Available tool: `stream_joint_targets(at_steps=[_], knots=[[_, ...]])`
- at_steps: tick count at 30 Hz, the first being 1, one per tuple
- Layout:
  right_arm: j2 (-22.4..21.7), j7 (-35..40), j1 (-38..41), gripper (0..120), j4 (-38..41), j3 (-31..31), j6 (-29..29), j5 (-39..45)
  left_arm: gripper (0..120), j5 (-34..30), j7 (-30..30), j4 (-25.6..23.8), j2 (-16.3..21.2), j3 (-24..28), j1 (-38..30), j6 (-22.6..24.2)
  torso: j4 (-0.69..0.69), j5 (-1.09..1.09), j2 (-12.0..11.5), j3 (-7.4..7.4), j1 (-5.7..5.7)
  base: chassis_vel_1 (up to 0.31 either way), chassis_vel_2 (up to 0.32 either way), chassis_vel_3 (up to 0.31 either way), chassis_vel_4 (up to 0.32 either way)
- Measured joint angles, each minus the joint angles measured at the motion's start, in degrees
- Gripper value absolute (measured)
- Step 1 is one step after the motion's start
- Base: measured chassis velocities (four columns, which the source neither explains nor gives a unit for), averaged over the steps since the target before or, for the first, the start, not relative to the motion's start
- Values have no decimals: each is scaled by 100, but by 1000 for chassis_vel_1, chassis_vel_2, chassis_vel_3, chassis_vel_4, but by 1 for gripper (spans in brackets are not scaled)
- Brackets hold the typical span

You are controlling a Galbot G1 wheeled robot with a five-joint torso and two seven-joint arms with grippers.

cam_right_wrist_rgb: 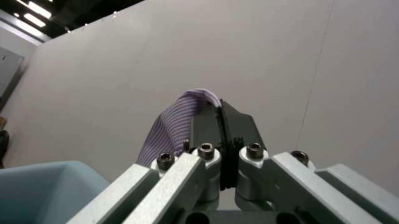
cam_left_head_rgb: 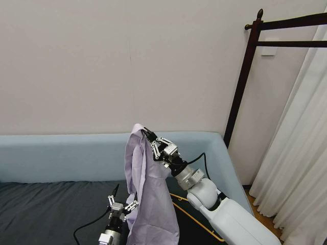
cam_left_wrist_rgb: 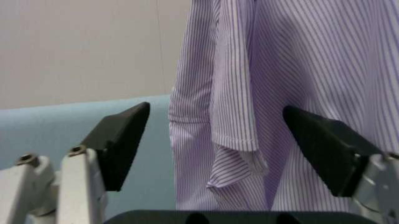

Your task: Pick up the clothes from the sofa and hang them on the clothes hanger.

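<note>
Left gripper: well above the sofa seat, fingers spread wide, holding nothing. Its wrist camera shows striped cloth hanging just ahead of the open gap. I cannot tell whether either finger touches it.

Shirt: lifted off the cushions, pinched at its topmost fold and hanging freely with its long axis running 12 to 6 o'clock. The lower hem drops past the left gripper, just beside it at its 3 o'clock.

Right gripper: raised at backrest height and closed tight on that top fold — cloth bulges out beside the pressed fingers in its wrist camera.

Clothes rack: dark wooden post and crossbars, well apart, at roughly 2 o'clock from the right gripper and higher. My judgement: the right arm is nearer and carries the load — the shirt must travel up and toward 2 o'clock.
</note>
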Motion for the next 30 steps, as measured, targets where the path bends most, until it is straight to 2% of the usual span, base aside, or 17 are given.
stream_joint_targets(at_steps=[2, 6, 7, 11, 12, 15, 16, 18, 20, 22, 23, 24, 26, 27, 30], knots=[[2, 1, 0, 0, -5, 0, 0, 0, 77, 0, -12, 11, -6, 0, -10, -9, 0, 0, 0, 0, 0, 0, 0, 0, 0], [20, 3, -8, 0, -18, 5, 0, 0, 56, -8, -51, 57, 27, -15, -18, -34, 0, 0, 0, 0, 0, 0, 0, 0, 0], [20, 3, -8, 0, -18, 5, 0, 0, 56, -8, -51, 57, 27, -15, -18, -34, 0, 0, 0, 0, 0, 0, 0, 0, 0], [54, 17, -15, 0, -18, 22, -6, 76, 37, -21, -123, 80, 68, -17, -48, -70, 0, 0, 0, 0, 0, 0, 0, 0, 0], [54, 17, -15, 0, -18, 22, -6, 76, 37, -21, -123, 80, 68, -17, -48, -70, 0, 0, 0, 0, 0, 0, 0, 0, 0], [57, 55, 8, 0, -63, 66, -19, 121, 23, -103, -130, -19, 136, -25, 6, -88, 0, 0, 0, 0, 0, 0, 0, 0, 0], [57, 55, 8, 0, -63, 66, -19, 121, 23, -103, -130, -19, 136, -25, 6, -88, 0, 0, 0, 0, 0, 0, 0, 0, 0], [45, 92, 35, 0, -117, 116, -25, 163, 11, -258, -127, -122, 244, -43, 42, -135, 1, -1, 0, 0, 0, 0, 0, 0, 0], [37, 97, 40, 0, -122, 123, -27, 176, 8, -311, -127, -178, 280, -48, 50, -145, 0, -1, 0, 0, 0, 0, 0, 0, 0], [1, 106, 59, 0, -147, 150, -30, 201, 0, -547, -124, -539, 452, -57, 113, -131, 0, -2, 0, 0, 0, 0, 0, 0, 0], [1, 106, 59, 0, -147, 150, -30, 201, 0, -547, -124, -539, 452, -57, 113, -131, 0, -2, 0, 0, 0, 0, 0, 0, 0], [-28, 106, 74, 0, -169, 166, -31, 214, 0, -673, -120, -775, 565, -69, 148, -75, 1, -2, 0, 0, 0, 0, 0, 0, 0], [-123, 107, 127, 0, -251, 235, -31, 268, 0, -1232, -136, -1562, 1029, -177, 210, 248, 1, -2, 0, 0, 0, 0, 0, 0, 0], [-123, 107, 127, 0, -251, 235, -31, 268, 0, -1232, -136, -1562, 1029, -177, 210, 248, 1, -2, 0, 0, 0, 0, 0, 0, 0], [-215, 100, 260, 0, -338, 354, -31, 311, 0, -2382, -312, -2756, 2022, -393, 151, 877, 0, -1, 0, 0, 0, 0, 0, 0, 0]])
